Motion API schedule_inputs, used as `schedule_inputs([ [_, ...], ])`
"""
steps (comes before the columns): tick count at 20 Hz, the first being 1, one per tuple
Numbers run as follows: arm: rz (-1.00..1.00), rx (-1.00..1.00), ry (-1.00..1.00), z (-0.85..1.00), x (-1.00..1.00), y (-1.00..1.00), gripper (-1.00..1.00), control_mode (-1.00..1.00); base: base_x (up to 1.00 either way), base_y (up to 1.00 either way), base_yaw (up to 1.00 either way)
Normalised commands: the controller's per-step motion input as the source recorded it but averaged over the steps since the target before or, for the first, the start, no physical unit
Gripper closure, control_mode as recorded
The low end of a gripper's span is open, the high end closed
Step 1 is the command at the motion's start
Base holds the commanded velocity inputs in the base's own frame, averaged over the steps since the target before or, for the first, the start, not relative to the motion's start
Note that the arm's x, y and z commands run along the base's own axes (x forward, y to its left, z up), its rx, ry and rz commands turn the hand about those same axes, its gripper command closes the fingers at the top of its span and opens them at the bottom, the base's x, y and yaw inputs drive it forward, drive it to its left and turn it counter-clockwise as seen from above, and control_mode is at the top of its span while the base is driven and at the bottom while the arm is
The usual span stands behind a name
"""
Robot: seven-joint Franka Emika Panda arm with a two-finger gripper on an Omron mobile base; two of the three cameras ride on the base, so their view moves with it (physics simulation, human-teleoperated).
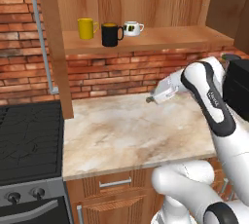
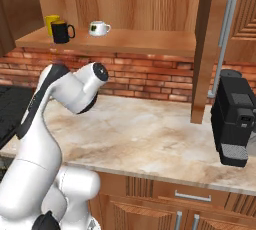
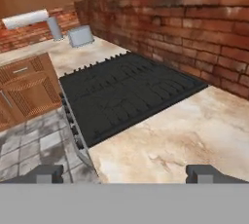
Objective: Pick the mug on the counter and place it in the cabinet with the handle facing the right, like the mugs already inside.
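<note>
The black mug stands upright on the cabinet's plank shelf, between a yellow mug and a white mug. Its handle points right, as theirs do. My gripper hangs over the beige counter, well below the shelf and apart from every mug. It is open, with its two fingertips far apart and nothing between them. The hand view looks along the counter toward the stove.
A black stove borders the counter on the left. A black coffee machine stands at the right. The cabinet's open doors, with grey bar handles, reach down toward the counter. A brick wall runs behind.
</note>
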Motion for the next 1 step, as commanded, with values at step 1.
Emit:
schedule_inputs([
  [1, 0.00, -0.03, 0.05, -0.66, 0.00, 0.00, -1.00, -1.00, 0.00, 0.00, 0.00],
])
